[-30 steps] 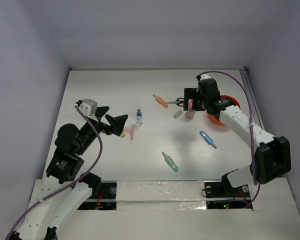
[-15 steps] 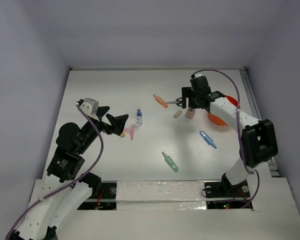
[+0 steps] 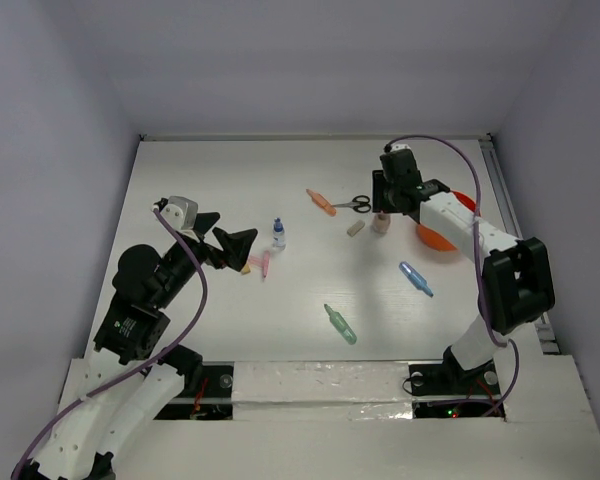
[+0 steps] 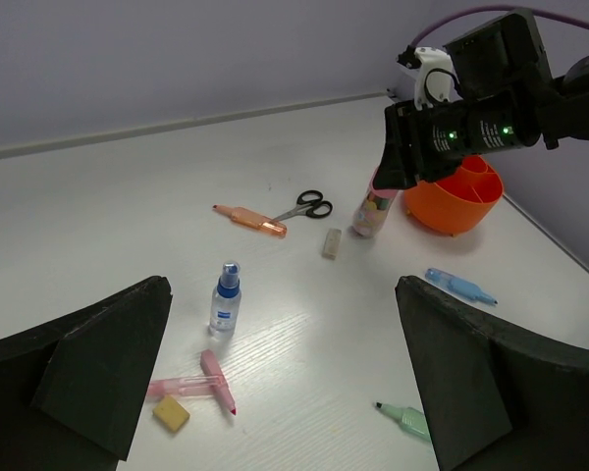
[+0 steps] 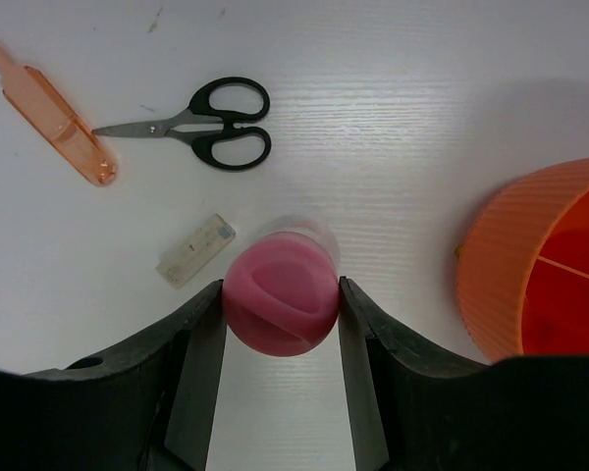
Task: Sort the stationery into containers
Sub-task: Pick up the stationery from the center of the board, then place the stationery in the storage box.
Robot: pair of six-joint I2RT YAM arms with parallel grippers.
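Note:
My right gripper (image 5: 280,294) is shut on an upright pink-capped tube (image 5: 280,302), and both fingers touch its cap. In the top view this gripper (image 3: 383,213) stands just left of the orange bowl (image 3: 442,235). Black scissors (image 5: 201,128), an orange marker (image 5: 54,118) and a beige eraser (image 5: 196,249) lie beside the tube. My left gripper (image 4: 280,324) hangs open and empty above a blue-capped bottle (image 4: 225,297), two pink markers (image 4: 216,381) and a yellow eraser (image 4: 171,413).
A blue marker (image 3: 415,279) lies below the bowl and a green marker (image 3: 340,324) lies nearer the front edge. The orange bowl (image 5: 530,265) has dividers inside. Grey walls close the table on three sides.
The right gripper swung in over the pink-capped tube and its jaws closed onto the cap. The left arm has not moved.

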